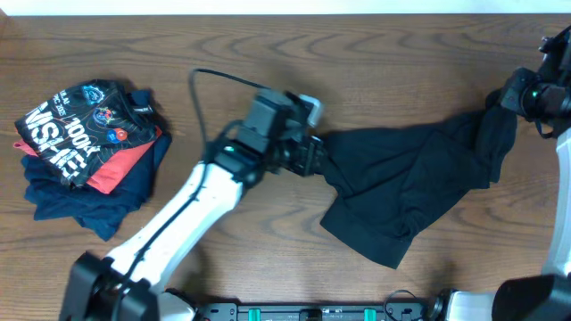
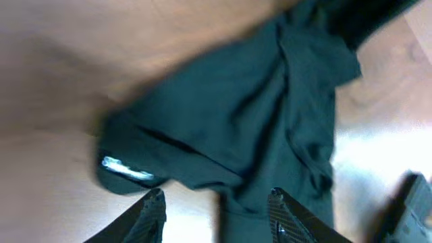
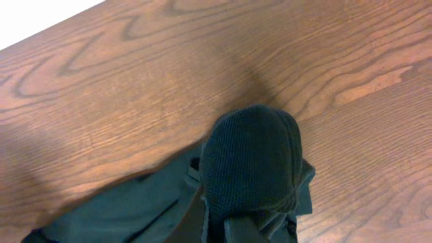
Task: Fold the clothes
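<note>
Left end effector (image 2: 216, 197), spread, sits at the left edge of the black polo shirt (image 1: 401, 178), mid-frame; its long axis runs across the desk (image 1: 268, 45) to upper right, where the right end effector (image 1: 513, 100) pinches it

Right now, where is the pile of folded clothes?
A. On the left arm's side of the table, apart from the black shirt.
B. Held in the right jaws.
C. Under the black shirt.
A: the pile lies at the end of the table on the side of the left arm, clear of the black shirt farther right.
</note>
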Motion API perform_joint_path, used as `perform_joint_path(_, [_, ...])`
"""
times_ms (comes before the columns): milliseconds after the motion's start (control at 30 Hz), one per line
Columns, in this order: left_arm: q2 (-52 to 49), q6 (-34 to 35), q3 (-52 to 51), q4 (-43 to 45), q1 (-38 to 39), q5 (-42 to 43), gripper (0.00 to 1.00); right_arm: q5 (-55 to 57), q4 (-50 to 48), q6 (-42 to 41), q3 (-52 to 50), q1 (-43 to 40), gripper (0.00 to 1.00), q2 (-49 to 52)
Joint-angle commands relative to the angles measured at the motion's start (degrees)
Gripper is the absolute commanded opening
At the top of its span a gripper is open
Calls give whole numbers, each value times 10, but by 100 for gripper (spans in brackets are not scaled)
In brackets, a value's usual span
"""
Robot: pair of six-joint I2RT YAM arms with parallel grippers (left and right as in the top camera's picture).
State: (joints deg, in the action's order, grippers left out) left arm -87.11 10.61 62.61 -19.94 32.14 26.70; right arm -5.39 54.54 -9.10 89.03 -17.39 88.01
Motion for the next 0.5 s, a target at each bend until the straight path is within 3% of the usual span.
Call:
perform_joint_path(0, [-58,49,10,-17,25,7,55,-4,5,9,5,-2,7,-28])
perform_joint_path(267, [-181,99,10,34,32,-8,68,-4,20,9,5,-2,11,-30])
perform_joint_path(367, [-211,98,10,84,32,-8,67,-4,21,9,5,-2,11,-30])
perform_joint_path(400, [-218,98,10,101,31,-11,56,-4,21,9,5,-2,11,-30])
perform_joint_path(467, [-227,99,10,126,25,-45,6,-4,22,9,5,-2,11,-30])
